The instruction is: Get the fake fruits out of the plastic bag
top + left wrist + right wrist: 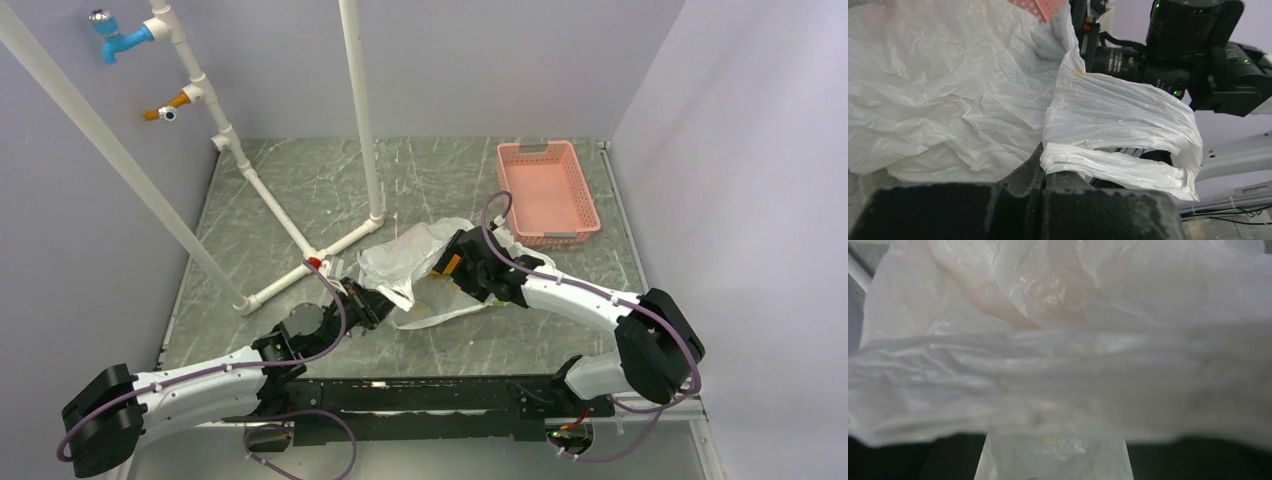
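The plastic bag (415, 262) lies crumpled on the table's middle. My left gripper (372, 306) is at its left edge, jaws shut on a handle loop (1108, 167) of the bag, seen close in the left wrist view (948, 90). My right gripper (458, 268) is at the bag's right side. In the right wrist view its dark fingers (903, 460) stand wide apart, with bag film (1058, 380) draped across and between them. The fake fruits are mostly hidden. Part of a bright orange one shows between my right gripper's fingers, and a faint yellowish patch (1053, 442) shows through the film; I cannot tell whether it is a fruit or a print.
A pink slotted basket (547, 190) stands at the back right. A white pipe frame (290, 235) with a red joint crosses the left and back, close to my left gripper. Walls close off the sides and back.
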Controlling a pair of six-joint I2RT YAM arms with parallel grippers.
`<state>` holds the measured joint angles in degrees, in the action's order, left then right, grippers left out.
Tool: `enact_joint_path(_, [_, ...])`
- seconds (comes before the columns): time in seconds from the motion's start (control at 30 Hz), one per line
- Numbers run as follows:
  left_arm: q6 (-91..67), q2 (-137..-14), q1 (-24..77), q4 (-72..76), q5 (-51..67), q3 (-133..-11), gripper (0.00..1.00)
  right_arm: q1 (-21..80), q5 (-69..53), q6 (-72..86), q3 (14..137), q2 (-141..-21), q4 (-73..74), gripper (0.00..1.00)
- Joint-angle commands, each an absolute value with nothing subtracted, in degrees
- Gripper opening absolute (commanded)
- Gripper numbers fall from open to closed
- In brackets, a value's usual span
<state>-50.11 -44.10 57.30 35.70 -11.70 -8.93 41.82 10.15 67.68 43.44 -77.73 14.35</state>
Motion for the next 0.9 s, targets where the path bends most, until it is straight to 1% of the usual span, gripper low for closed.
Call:
enact_joint_path(0.0, [-46.3,-43.9,57.9,33.2,-11.3,-10.3,0.00,41.8,11.1,74.5,45.4,-79.1,11.4,0.92])
enact_joint_path(0.17, [-45.7,-43.5,59.7,33.4,-11.8,-10.6,0.00,40.8,13.4,78.4,47.6,-82.0,9.7,0.92])
enact_joint_path(0.27, [-46.2,-44.4,60.0,34.4,-12.7,-10.8,0.00,40.4,13.5,81.9,51.9,-85.6,13.9,0.92])
enact_joint_path(0.47, [-45.2,-47.3,60.6,37.2,-12.2,-12.2,0.00,39.6,16.0,81.5,56.9,-91.7,14.6,0.90])
enact_joint_path(0.6, [-45.0,-48.6,60.8,37.1,-11.4,-13.7,0.00,38.1,20.3,80.1,61.2,-93.9,21.0,0.87])
enact_joint_path(0.67, [-45.2,-49.2,60.9,38.1,-12.0,-13.4,0.00,37.7,19.8,75.9,62.8,-94.8,22.2,0.84])
enact_joint_path(0.73, [-46.2,-49.1,61.0,38.9,-12.7,-12.8,0.00,37.6,16.4,68.8,61.9,-93.8,18.8,0.81])
enact_joint_path(0.83, [-46.8,-47.7,60.9,37.1,-13.5,-13.1,0.00,37.6,11.2,60.9,55.2,-87.7,9.7,0.68])
enact_joint_path(0.87, [-46.7,-47.3,61.0,36.5,-13.5,-13.2,0.00,37.6,10.0,59.9,52.1,-85.2,8.1,0.65])
